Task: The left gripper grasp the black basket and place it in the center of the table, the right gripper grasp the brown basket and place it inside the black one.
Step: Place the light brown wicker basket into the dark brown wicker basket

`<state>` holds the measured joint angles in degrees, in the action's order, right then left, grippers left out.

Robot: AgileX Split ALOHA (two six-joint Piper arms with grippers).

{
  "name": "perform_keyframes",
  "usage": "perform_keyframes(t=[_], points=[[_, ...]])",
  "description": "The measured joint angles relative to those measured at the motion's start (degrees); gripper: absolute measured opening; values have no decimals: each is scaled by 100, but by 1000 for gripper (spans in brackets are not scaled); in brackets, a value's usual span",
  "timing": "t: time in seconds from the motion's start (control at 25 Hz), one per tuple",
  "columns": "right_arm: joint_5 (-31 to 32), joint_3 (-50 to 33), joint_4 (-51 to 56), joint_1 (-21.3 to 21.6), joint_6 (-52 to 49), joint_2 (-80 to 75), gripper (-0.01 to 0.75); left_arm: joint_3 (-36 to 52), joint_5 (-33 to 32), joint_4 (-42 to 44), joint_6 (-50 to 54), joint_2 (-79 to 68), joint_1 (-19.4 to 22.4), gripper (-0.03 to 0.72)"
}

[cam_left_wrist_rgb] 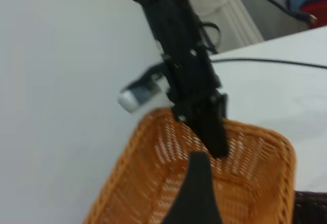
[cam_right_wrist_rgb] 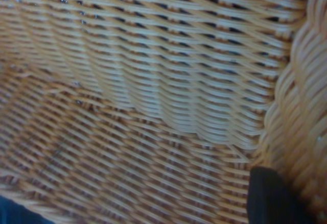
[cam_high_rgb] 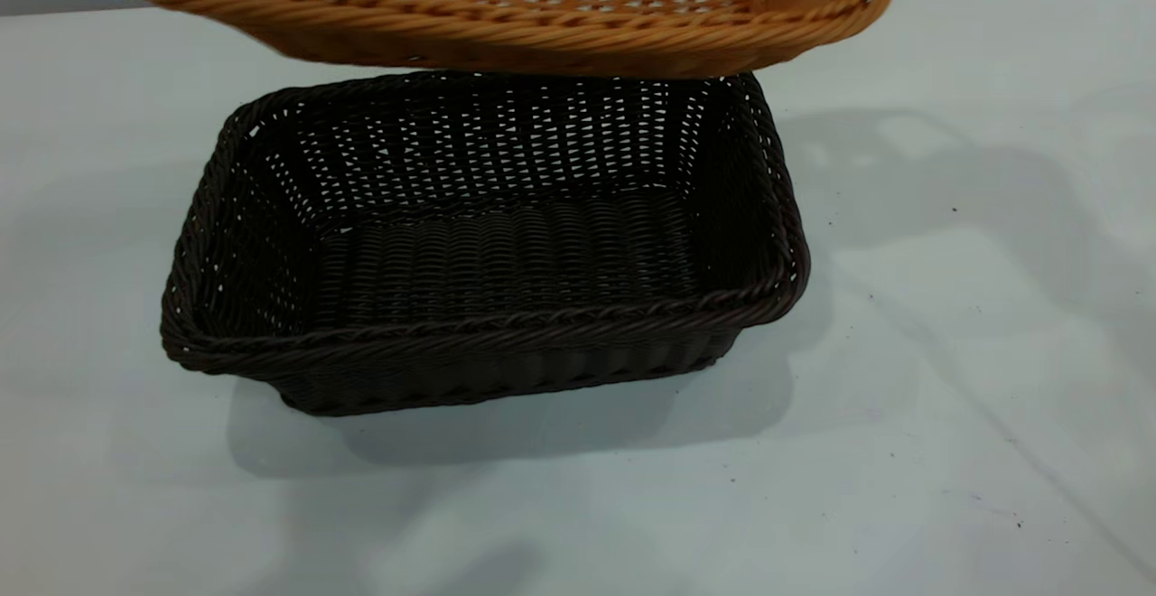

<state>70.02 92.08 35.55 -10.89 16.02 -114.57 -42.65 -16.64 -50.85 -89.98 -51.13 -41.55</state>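
Two baskets take up most of the exterior view. The black basket point(cam_high_rgb: 488, 244) stands upright on the white worktop point(cam_high_rgb: 948, 352), about in the middle of it, and nothing lies inside it. The brown basket point(cam_high_rgb: 506, 9) hangs in the air above the far side of the black one; its near side covers part of the far rim of the black basket from sight, and its shadow falls on the worktop to the right. The two do not seem to touch, but the overlap makes it hard to be sure.

From the left wrist view, the right gripper point(cam_left_wrist_rgb: 207, 132) comes down from above onto the far short end of the brown basket point(cam_left_wrist_rgb: 255, 183). One black finger reaches down inside the basket wall, so the jaws look pinched on the rim, though the other finger is hidden behind the wicker. A dark rounded finger tip of the left gripper point(cam_left_wrist_rgb: 196, 193) rises in the foreground and hides part of the basket floor; whether its jaws are spread or pressed together, I cannot tell. A black cable point(cam_left_wrist_rgb: 271, 61) runs over the worktop behind, and a white ribbed object point(cam_left_wrist_rgb: 230, 9) stands further back.

The right wrist view is filled by the orange weave point(cam_right_wrist_rgb: 143, 101), with one dark finger tip point(cam_right_wrist_rgb: 271, 196) against the braided rim.
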Motion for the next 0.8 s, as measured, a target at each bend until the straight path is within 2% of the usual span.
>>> perform_keyframes(t=[0.36,0.8], points=[[-10,51,13,-452,-62,-380,104,0,430,0,0,69,5,558],[-19,46,-53,-461,-145,-861,104,0,790,11,0,69,5,558]])
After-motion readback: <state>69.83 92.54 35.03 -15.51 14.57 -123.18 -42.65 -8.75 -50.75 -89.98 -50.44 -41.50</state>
